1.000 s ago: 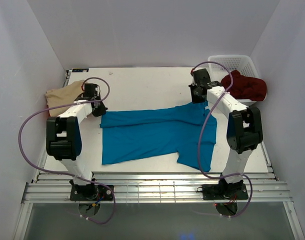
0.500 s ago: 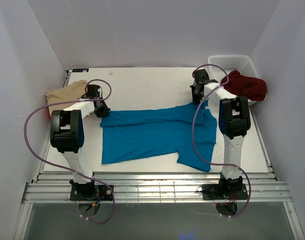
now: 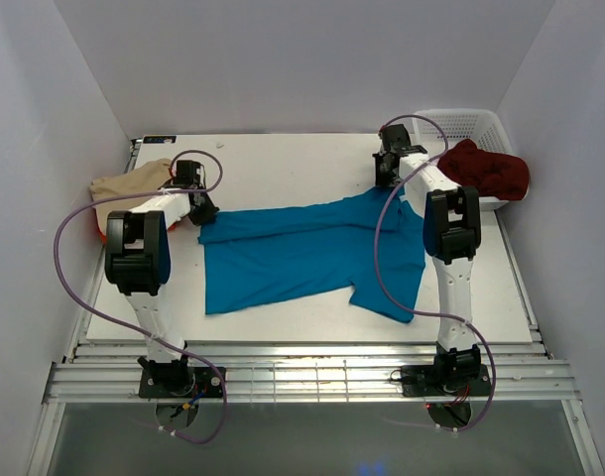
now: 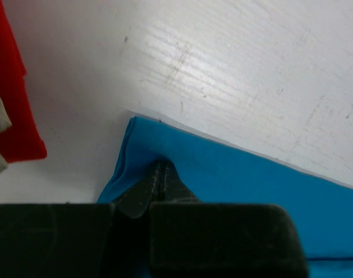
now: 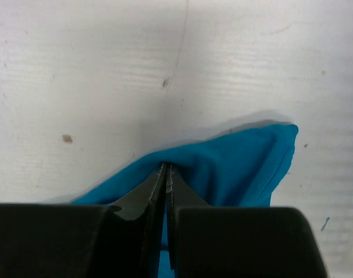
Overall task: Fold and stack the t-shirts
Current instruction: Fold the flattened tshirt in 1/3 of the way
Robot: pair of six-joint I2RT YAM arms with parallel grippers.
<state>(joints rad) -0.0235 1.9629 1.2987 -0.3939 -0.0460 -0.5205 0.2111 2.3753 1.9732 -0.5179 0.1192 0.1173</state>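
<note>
The teal blue t-shirt (image 3: 302,248) lies spread across the middle of the table, partly folded lengthwise. My left gripper (image 3: 200,210) is shut on its far left corner (image 4: 165,150). My right gripper (image 3: 387,178) is shut on its far right edge (image 5: 234,162). Both pinched edges are down at the table. A beige t-shirt (image 3: 124,188) lies crumpled at the left edge, with bright red cloth (image 4: 11,87) beside it in the left wrist view. A dark maroon t-shirt (image 3: 486,169) hangs over the basket at the right.
A white lattice basket (image 3: 471,124) stands at the back right corner under the maroon shirt. White walls close in the table on three sides. The arms' purple cables loop over the table's left and right sides.
Both grippers have moved toward the back of the table, pulling the teal shirt's far edge with them. The shirt's body has shifted back and its near sleeve has drawn in.
</note>
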